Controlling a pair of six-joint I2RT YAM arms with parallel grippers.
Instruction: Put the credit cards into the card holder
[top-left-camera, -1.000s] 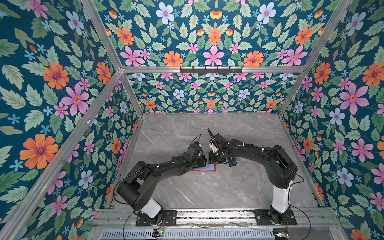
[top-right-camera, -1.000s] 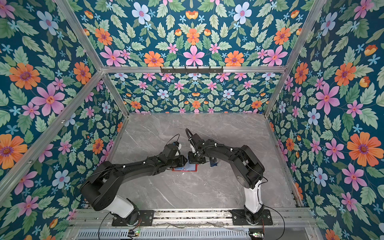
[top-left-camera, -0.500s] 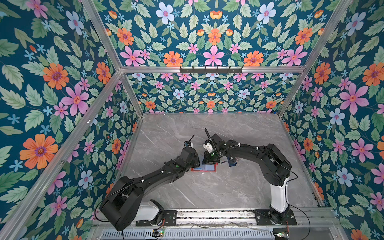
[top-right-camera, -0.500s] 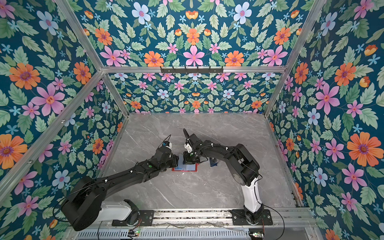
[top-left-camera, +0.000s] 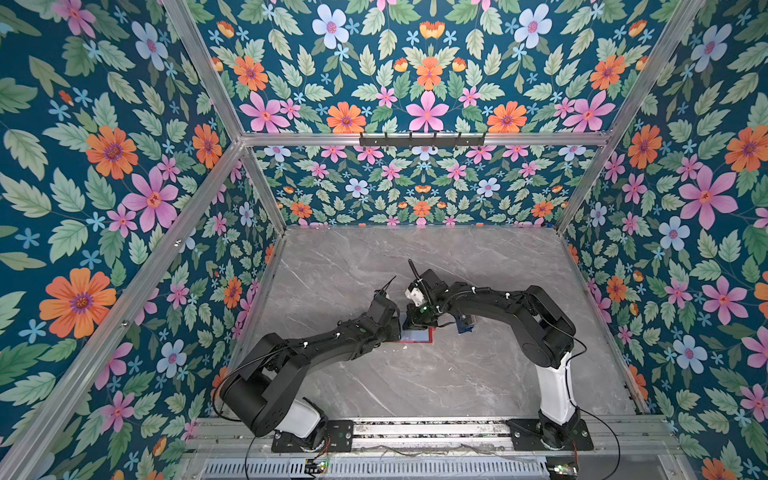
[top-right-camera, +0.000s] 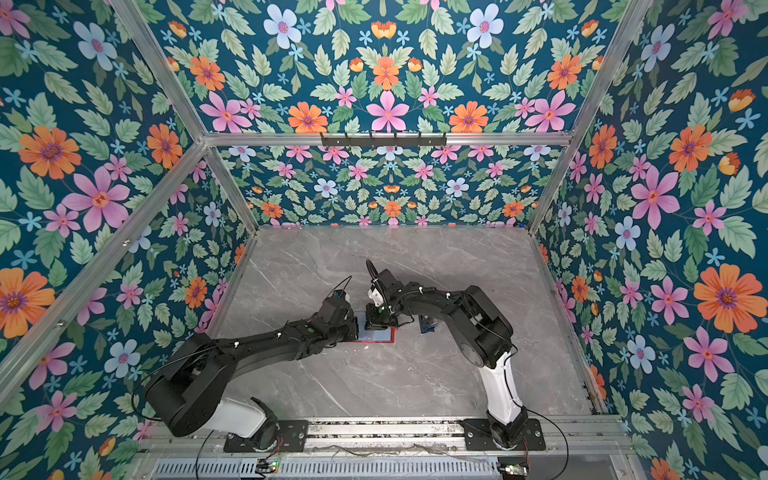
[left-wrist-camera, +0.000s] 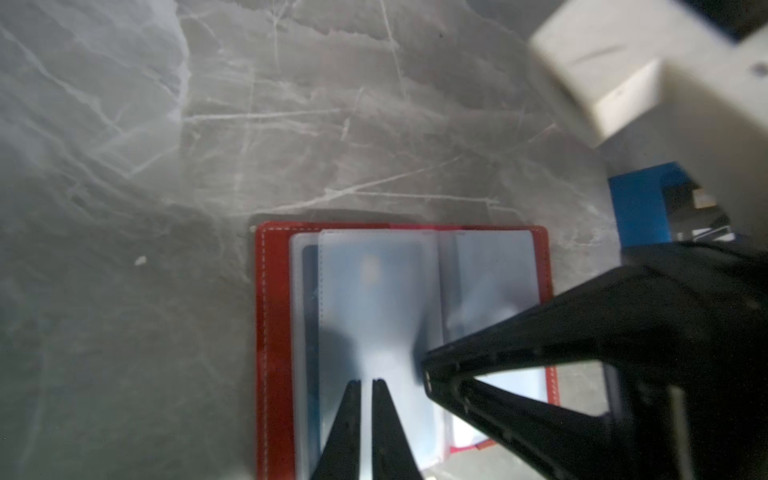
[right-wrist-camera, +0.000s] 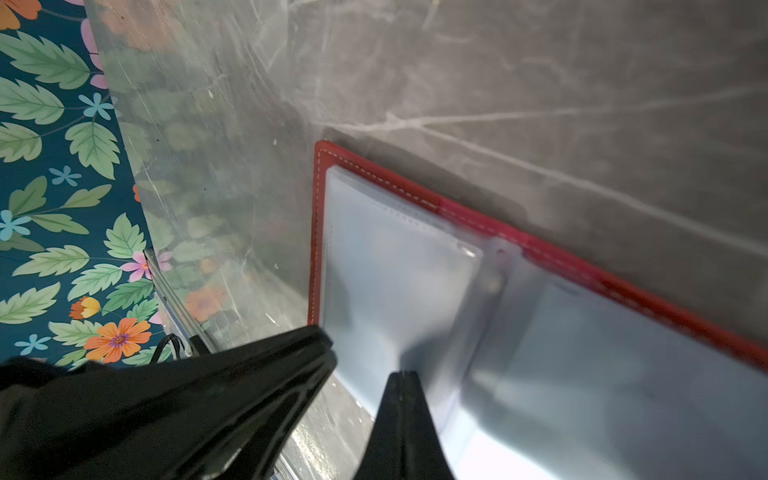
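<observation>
Two robot arms meet over the card holder (left-wrist-camera: 274, 311), which lies open and flat on the grey marble table (top-left-camera: 415, 374), red cover down and pale clear sleeves (left-wrist-camera: 374, 291) facing up. The left claw (left-wrist-camera: 365, 381) hangs directly above one sleeve page with its jaws drawn close, only a thin slit between them; whether they nip the plastic cannot be told. The right claw (right-wrist-camera: 401, 374) has its jaws pressed together, with its tip set on the sleeves next to the holder's centre fold. The two claws sit just beside each other, both over the same end of the holder. A dark navy card (left-wrist-camera: 309, 282) shows through a lower sleeve, on the side of the left claw away from the right one. A small blue tray (left-wrist-camera: 640, 208) stands on the table beyond the right claw, clear of the holder; its contents are too blurred to tell. In both top views the arms' wrists hide most of the holder, leaving only part of its pale sleeves and red edge showing
</observation>
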